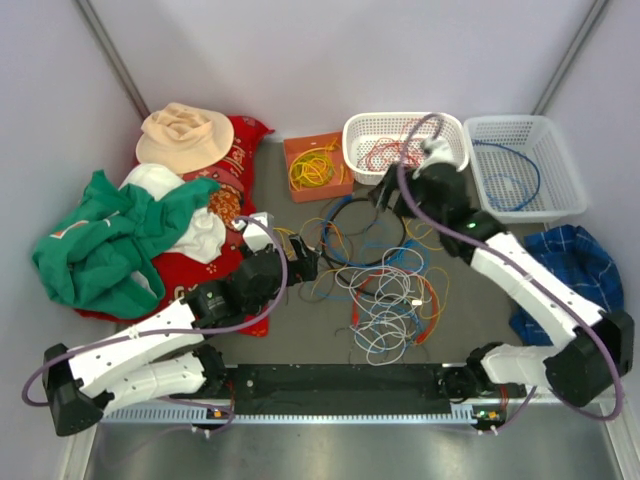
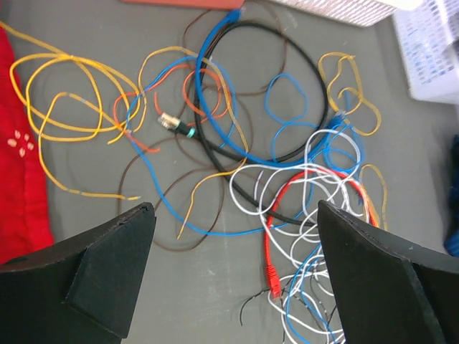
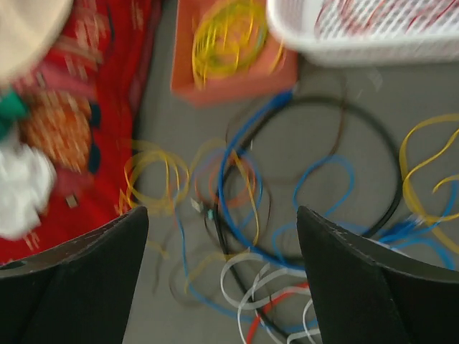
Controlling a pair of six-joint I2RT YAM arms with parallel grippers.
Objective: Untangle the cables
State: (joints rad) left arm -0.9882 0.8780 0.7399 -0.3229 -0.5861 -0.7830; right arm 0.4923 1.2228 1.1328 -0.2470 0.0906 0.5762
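Wide-set black fingers frame both wrist views: the left gripper [image 2: 235,208] and the right gripper [image 3: 221,211] each have jaws apart, holding nothing. From overhead I see the grey table [image 1: 310,335] with clothing heaped on its left: a red cloth [image 1: 225,175], a green garment [image 1: 100,240] and a tan hat [image 1: 185,135]. A blue checked cloth [image 1: 565,265] lies at right.

At the far edge, the left white basket [image 1: 365,125] holds red wire [image 1: 385,155] and is partly covered by the right arm. The right white basket [image 1: 510,122] holds a blue loop [image 1: 510,175], and an orange box [image 1: 292,150] holds yellow wire [image 1: 315,165].

The cables [image 1: 385,280] sprawl tangled mid-table between the grippers. Only the left wrist view resolves a small metal plug [image 2: 172,123] and a red end plug [image 2: 272,272] — the right wrist view is blurred.
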